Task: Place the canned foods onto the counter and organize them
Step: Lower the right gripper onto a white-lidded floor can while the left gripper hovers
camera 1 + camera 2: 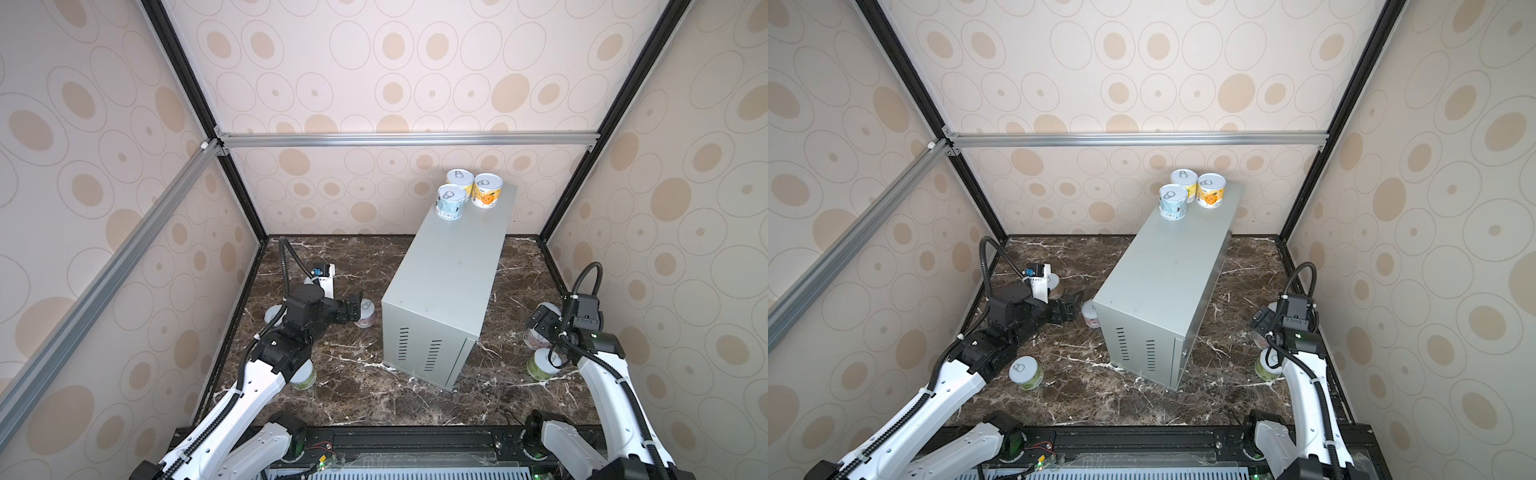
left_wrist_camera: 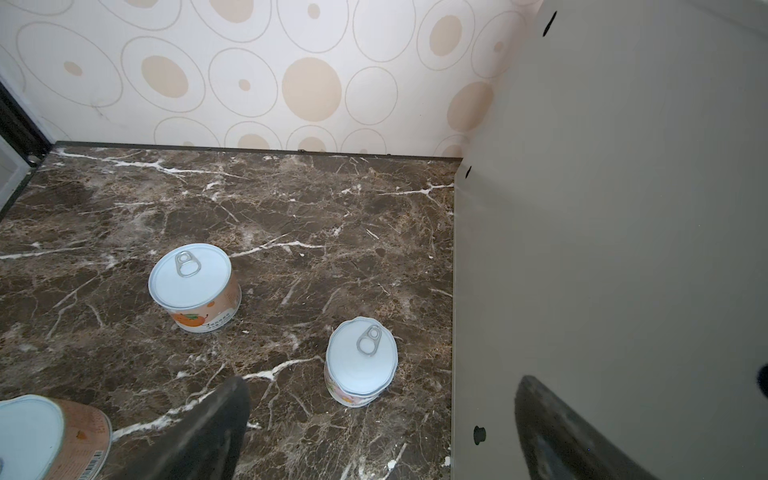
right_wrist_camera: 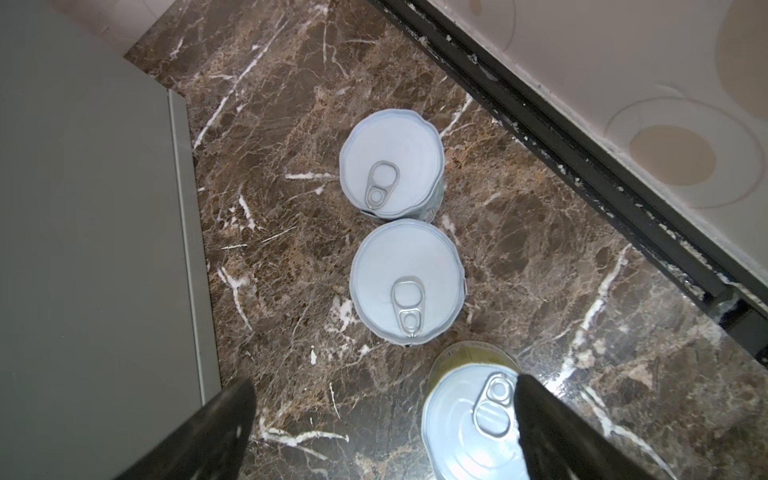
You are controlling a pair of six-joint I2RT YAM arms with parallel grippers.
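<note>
Holding the left gripper point(image 1: 353, 311) well above the marble floor point(image 1: 353, 399), jaws spread wide, grasping nothing. Facing the pink-labelled can point(image 2: 360, 361) just ahead, lining up between the spread jaws and just beside the counter's point(image 1: 449, 266) side wall — standing upright, axis vertical, silver pull-tab lid up, rim looking slightly crumpled. Leaving the salmon can point(image 2: 193, 282) farther from the counter. Showing three cans clustering at the far end of the counter top: the pale blue can point(image 1: 451, 201), the yellow can point(image 1: 460, 178), the orange can point(image 1: 487, 191). Hanging the right gripper point(image 3: 384, 382) released and empty over two upright cans touching in a row — the nearer can point(image 3: 407, 278) lying straight ahead between the jaws, the green can point(image 3: 469, 419) sitting under one jaw. Judging the right claw closest to its target, likely needing only a short forward reach.
</note>
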